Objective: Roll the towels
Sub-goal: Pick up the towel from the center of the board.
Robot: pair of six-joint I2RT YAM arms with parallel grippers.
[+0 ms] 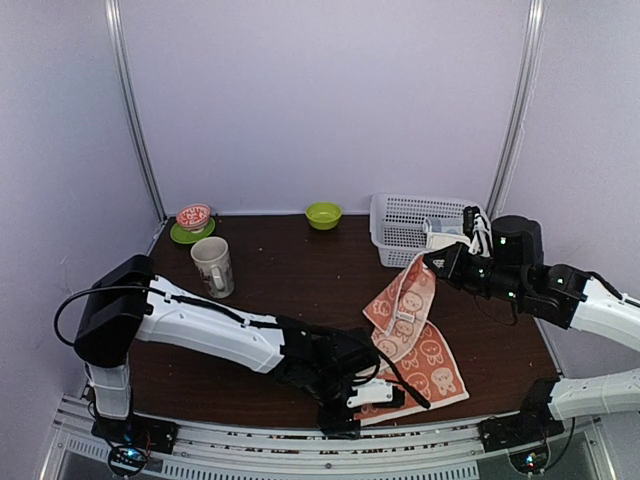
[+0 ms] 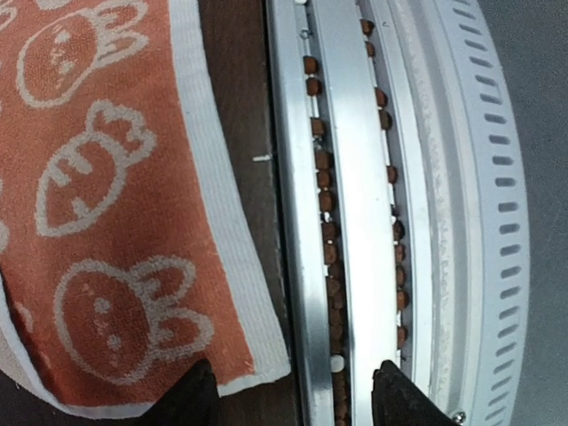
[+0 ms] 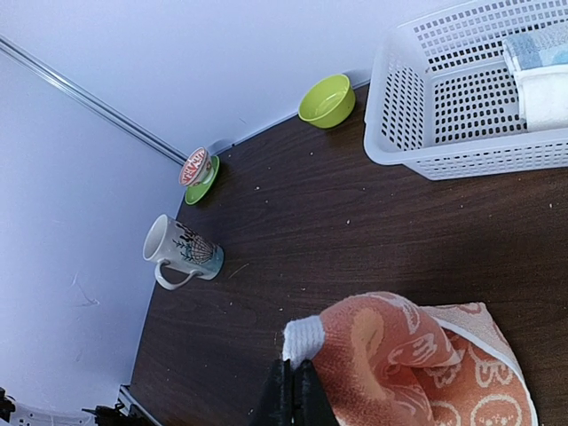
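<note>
— Where can we get through?
— Down the middle: the table [image 1: 290, 275] is bare between the mug [image 1: 213, 266] and the basket [image 1: 402, 228].
— And on the right?
— The rabbit towel [image 1: 432, 365] rises from the tabletop to the right gripper [image 1: 432, 262] (a slanted curtain, really). Along the near edge our left arm [image 1: 215, 335] bars us. A green bowl [image 1: 323, 214] and a saucer [image 1: 183, 236] line the back.

left wrist view: rabbit towel [image 2: 98, 204] runs off top and left edges | left claw [image 2: 297, 398]: only two dark fingertips show, at bottom edge | right wrist view: white basket [image 3: 417, 106] cut by right edge | right claw [image 3: 295, 395]: mostly below bottom edge
</note>
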